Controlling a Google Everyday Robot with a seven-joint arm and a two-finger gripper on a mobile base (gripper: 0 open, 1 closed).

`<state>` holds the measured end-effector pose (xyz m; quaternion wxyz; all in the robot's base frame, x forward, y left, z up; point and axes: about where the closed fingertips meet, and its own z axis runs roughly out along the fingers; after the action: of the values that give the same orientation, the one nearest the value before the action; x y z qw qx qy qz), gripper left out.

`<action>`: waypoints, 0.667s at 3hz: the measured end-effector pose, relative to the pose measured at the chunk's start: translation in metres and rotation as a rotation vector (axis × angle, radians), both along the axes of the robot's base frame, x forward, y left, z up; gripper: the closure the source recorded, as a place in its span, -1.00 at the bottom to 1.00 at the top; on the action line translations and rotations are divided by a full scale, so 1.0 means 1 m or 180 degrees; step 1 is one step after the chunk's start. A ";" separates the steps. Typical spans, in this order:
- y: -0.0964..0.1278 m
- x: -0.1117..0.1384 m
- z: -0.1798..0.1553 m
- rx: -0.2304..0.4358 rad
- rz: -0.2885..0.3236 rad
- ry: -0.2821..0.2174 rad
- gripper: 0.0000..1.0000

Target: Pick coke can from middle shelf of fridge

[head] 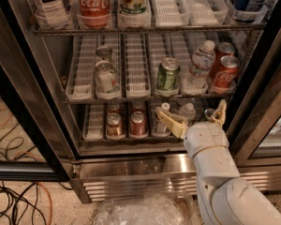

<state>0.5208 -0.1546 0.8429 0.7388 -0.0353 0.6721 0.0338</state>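
The coke can is a small red can with white script at the right end of the middle shelf, with a second red can right behind it. The open fridge fills the view. My gripper is open, its cream fingers spread wide, one finger to the left and one finger to the right. It hovers in front of the bottom shelf, below and a little left of the coke can, empty and apart from it.
On the middle shelf stand a green can, a clear water bottle next to the coke can, and two silver cans. A tall Coca-Cola bottle is on the top shelf. Cans and bottles stand on the bottom shelf. Cables lie on the floor.
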 end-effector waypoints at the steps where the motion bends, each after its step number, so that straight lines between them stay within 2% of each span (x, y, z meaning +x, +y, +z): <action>1: -0.015 0.006 -0.002 0.0053 -0.0104 -0.0094 -1.00; 2: -0.028 0.011 -0.005 0.0033 -0.0204 -0.0160 -1.00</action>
<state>0.5313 -0.1826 0.8379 0.7563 -0.0108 0.6540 0.0127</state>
